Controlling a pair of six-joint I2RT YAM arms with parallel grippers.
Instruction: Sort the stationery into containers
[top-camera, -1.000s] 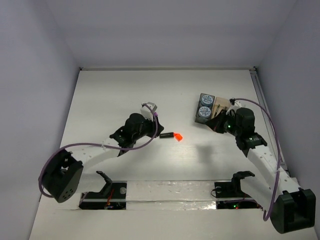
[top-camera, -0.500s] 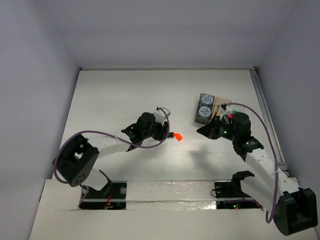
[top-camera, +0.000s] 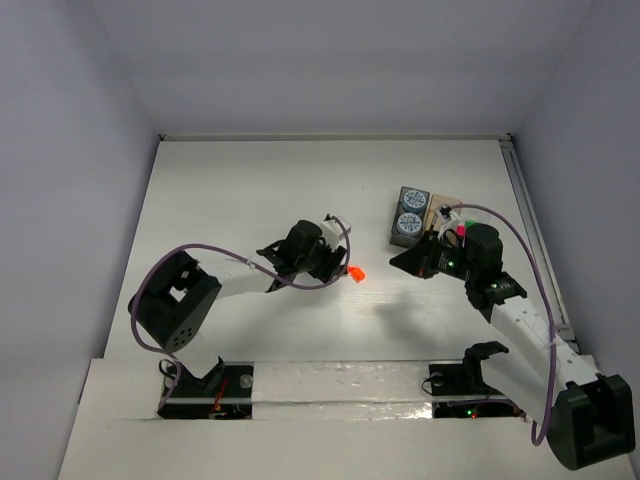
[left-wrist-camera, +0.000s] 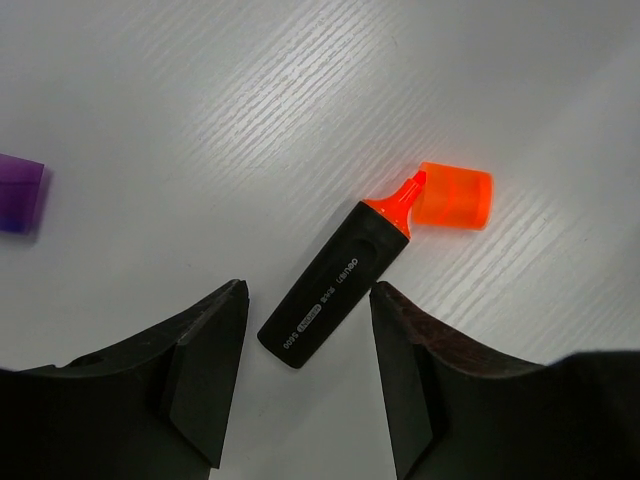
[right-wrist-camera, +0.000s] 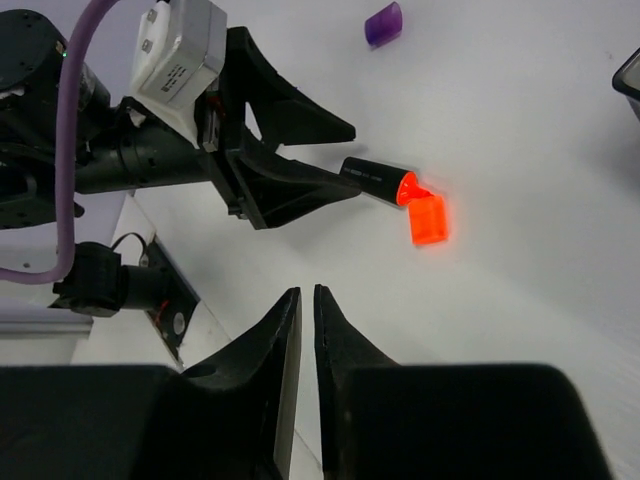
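Observation:
An uncapped black highlighter (left-wrist-camera: 335, 285) with an orange tip lies on the white table, and its loose orange cap (left-wrist-camera: 455, 196) rests beside the tip. My left gripper (left-wrist-camera: 308, 300) is open, with a jaw on each side of the marker's rear end and neither touching it. From above, the left gripper (top-camera: 336, 266) covers the marker body and only the orange cap (top-camera: 355, 272) shows. My right gripper (right-wrist-camera: 307, 292) hovers over bare table with its jaws parted by a thin slit and nothing between them. The dark grey holder (top-camera: 399, 236) contains two blue-and-white round pieces (top-camera: 409, 222). The clear box with the tan insert (top-camera: 441, 209) sits beside it.
A loose purple cap (left-wrist-camera: 20, 193) lies on the table left of the left gripper, and the same purple cap (right-wrist-camera: 383, 22) also shows in the right wrist view. The right gripper (top-camera: 408, 264) hangs just in front of the holder. Walls close in the table (top-camera: 250, 180) on three sides.
My left arm has swung right onto the orange marker and its jaws have widened. My right gripper has drawn back from the box toward the table's middle and its jaws have parted slightly.

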